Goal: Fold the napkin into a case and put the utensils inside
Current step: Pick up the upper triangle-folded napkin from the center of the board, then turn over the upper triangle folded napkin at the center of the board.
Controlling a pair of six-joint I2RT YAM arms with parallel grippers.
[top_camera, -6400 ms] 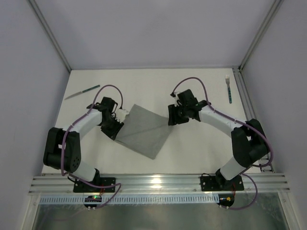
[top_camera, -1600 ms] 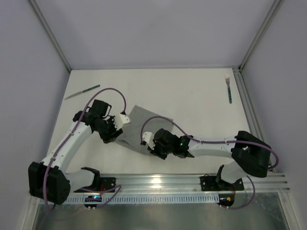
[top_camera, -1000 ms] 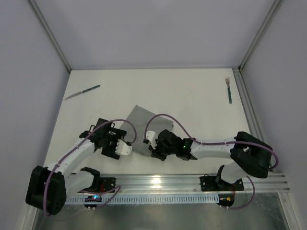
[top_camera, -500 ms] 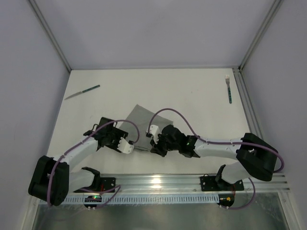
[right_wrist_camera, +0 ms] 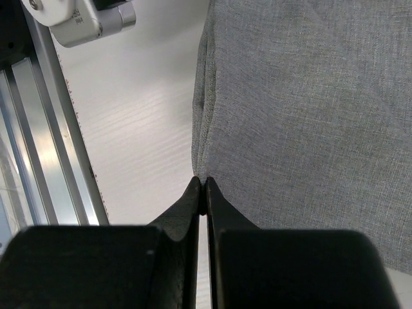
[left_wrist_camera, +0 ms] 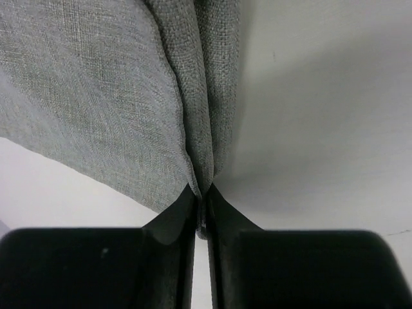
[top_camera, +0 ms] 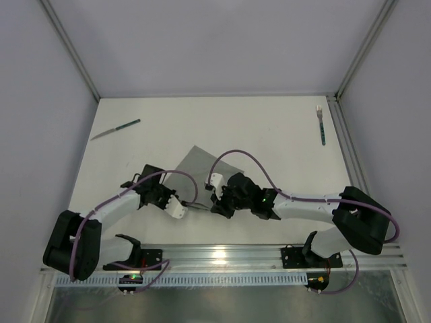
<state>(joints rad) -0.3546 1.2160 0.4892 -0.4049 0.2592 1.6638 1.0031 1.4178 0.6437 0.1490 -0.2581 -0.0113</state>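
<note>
Grey woven fabric, the soft square napkin (top_camera: 201, 163), lies on the white table (top_camera: 269, 134) and runs away from both tools; its near edge sits between the 2 grippers. The left gripper (top_camera: 189, 205) is low over the table with its 2 black fingers pressed together on a pinched ridge of the napkin (left_wrist_camera: 116, 96). In the left wrist view the cloth runs forward from the left gripper (left_wrist_camera: 201, 193) in 2 or 3 narrow folds, with a broad flat sheet to the left of them. The right gripper (top_camera: 217, 202) is just beside the left one, tips facing it; its fingers are clamped on the napkin's hemmed edge. In the right wrist view the napkin (right_wrist_camera: 302, 116) spreads ahead and to the right of the right gripper (right_wrist_camera: 201, 187), with bare table and the aluminium rail (right_wrist_camera: 38, 129) off to the left. The slim teal-handled knife (top_camera: 116, 129) lies well beyond the left gripper, toward the far left corner; the slim teal-handled fork (top_camera: 321, 124) lies well beyond the right gripper by the far right edge; both are apart from the napkin.
</note>
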